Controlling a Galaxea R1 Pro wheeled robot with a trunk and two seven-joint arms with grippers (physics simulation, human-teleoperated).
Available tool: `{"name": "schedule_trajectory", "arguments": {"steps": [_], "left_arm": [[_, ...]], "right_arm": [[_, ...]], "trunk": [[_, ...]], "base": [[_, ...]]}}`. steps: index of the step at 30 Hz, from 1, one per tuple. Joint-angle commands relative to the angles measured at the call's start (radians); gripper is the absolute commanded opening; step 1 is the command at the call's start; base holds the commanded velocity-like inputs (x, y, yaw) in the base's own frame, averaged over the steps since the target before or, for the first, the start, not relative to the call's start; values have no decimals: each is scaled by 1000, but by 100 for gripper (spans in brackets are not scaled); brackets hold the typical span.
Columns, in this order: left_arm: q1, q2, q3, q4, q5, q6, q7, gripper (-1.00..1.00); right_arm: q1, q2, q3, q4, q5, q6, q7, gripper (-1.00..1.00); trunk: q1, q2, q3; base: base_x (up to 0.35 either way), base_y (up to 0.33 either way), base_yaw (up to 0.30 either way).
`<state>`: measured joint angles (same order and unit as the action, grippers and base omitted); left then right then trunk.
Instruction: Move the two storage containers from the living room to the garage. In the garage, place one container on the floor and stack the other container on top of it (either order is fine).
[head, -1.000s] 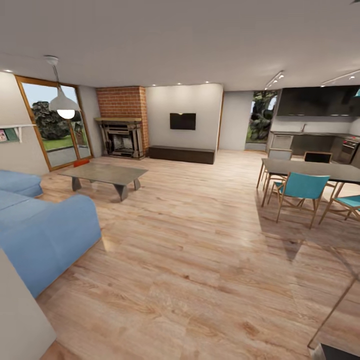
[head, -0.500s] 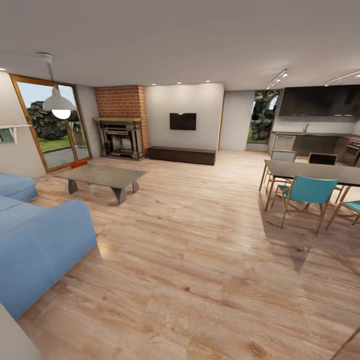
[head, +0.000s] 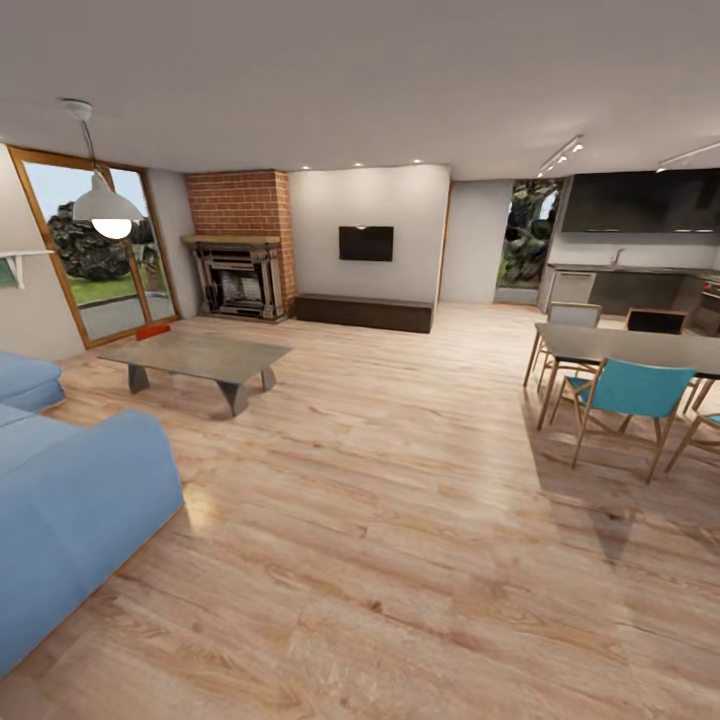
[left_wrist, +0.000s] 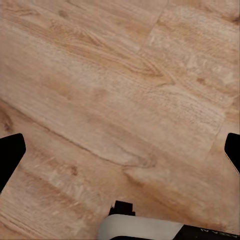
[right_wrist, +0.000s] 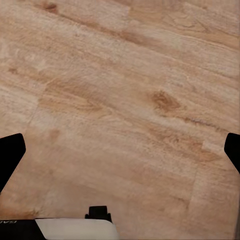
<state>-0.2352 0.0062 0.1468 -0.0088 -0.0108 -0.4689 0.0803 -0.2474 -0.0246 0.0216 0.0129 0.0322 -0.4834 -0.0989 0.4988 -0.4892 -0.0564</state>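
A: Entry. Robot stands in the living room on the wood-plank floor (head: 400, 520), blue sofa (head: 70, 500) at its left. Where are the storage containers?

B: One probable sighting: a small red-orange sliver (head: 152, 330) on the floor beyond the coffee table (head: 195, 355), just beside the glass door (head: 100, 250). It is too small to confirm the shape. I cannot make out the second one.

A: Pincer state?

B: The left pincer (left_wrist: 120, 155) has its fingers spread wide, with only planks beneath. The right pincer (right_wrist: 120, 155) is the same, apart and empty.

A: Handling estimate?

B: A judgement only. A thin-walled, lidless bin is probably light, and its walls may flex if pinched mid-span. I'd take it two-handed, one pincer on each opposite rim near the corners, where it is stiffest. Keep it level, as smooth plastic may slip.

A: Progress?

B: Nothing lifted yet, and the garage is not reached.
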Motion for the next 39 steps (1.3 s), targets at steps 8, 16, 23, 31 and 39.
{"name": "schedule_trajectory", "arguments": {"steps": [8, 16, 23, 31, 39], "left_arm": [[-1, 0, 4, 1, -2, -4, 1, 100], [-1, 0, 4, 1, -1, -4, 1, 100], [-1, 0, 4, 1, -1, -4, 1, 100], [-1, 0, 4, 1, -1, -4, 1, 100], [-1, 0, 4, 1, -1, -4, 1, 100]], "right_arm": [[-1, -1, 4, 1, 6, -3, -5, 100], [-1, -2, 3, 1, 5, -3, -5, 100], [-1, -1, 3, 1, 5, -2, -5, 100], [-1, -1, 3, 1, 5, -3, -5, 100], [-1, -1, 3, 1, 5, -3, -5, 100]], "trunk": [[1, -2, -2], [1, -2, -2], [1, -2, -2], [1, -2, -2], [1, -2, -2]], "base": [[326, 0, 0], [326, 0, 0], [326, 0, 0], [326, 0, 0], [326, 0, 0]]}}
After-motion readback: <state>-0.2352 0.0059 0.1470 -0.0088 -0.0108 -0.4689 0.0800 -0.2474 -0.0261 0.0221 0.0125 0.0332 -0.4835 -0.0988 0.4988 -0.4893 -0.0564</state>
